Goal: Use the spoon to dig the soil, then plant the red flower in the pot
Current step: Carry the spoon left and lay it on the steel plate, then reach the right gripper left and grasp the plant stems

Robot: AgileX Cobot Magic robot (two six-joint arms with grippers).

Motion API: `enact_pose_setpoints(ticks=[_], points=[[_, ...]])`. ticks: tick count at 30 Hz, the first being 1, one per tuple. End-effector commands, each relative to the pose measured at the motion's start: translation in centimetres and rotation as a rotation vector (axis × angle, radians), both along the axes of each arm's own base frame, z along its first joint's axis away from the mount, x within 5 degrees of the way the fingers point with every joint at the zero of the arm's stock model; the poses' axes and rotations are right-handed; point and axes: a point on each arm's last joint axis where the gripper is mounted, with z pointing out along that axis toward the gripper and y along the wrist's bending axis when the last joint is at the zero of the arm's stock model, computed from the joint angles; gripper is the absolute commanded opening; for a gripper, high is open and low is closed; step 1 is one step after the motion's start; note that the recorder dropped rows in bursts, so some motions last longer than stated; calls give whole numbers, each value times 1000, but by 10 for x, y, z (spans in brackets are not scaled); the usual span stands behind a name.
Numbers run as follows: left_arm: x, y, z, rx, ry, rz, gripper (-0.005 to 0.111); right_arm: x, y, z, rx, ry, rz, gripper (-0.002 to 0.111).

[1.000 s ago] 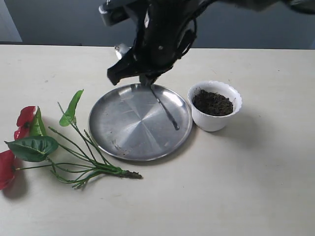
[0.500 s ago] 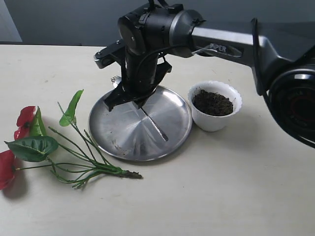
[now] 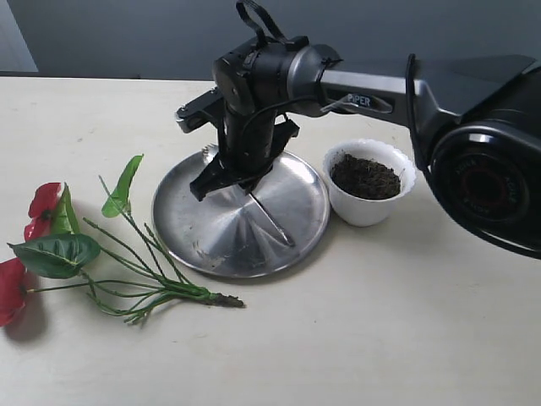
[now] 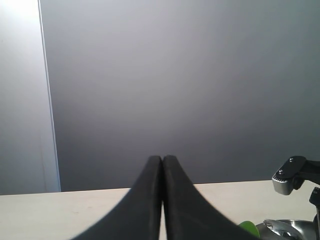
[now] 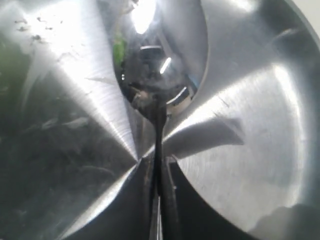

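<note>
My right gripper (image 3: 241,182) hangs over the round steel plate (image 3: 194,233), shut on the handle of the thin silver spoon (image 3: 272,220). The spoon slants down over the plate's middle, its far end close to the surface. In the right wrist view the right gripper (image 5: 160,162) pinches the spoon (image 5: 157,125), whose bowl carries dark crumbs. The white scalloped pot (image 3: 368,207) stands right of the plate, filled with dark soil (image 3: 365,176). The red flower (image 3: 42,207) lies on the table to the left, stems toward the plate. My left gripper (image 4: 162,161) is shut and empty.
The plate (image 5: 250,150) fills the right wrist view, with a few soil specks on it. The flower's green stems (image 3: 161,288) end near the plate's front left edge. The right arm (image 3: 380,85) reaches in from the right above the pot. A grey wall stands behind the table.
The right arm has come down over the plate's back half with the spoon still held. The spoon's far end has stayed over the plate's right side.
</note>
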Motion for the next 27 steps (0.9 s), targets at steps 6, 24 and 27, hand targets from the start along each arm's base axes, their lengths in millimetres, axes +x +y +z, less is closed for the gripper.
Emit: enact_pose_setpoints(ticks=[6, 24, 27], points=[[0, -1, 0, -3, 0, -10, 0, 6, 4, 0, 48, -44, 3, -1], [0, -1, 0, -3, 0, -10, 0, 3, 2, 2, 31, -18, -4, 42], [0, -1, 0, -3, 0, -10, 0, -2, 0, 13, 37, 27, -23, 42]])
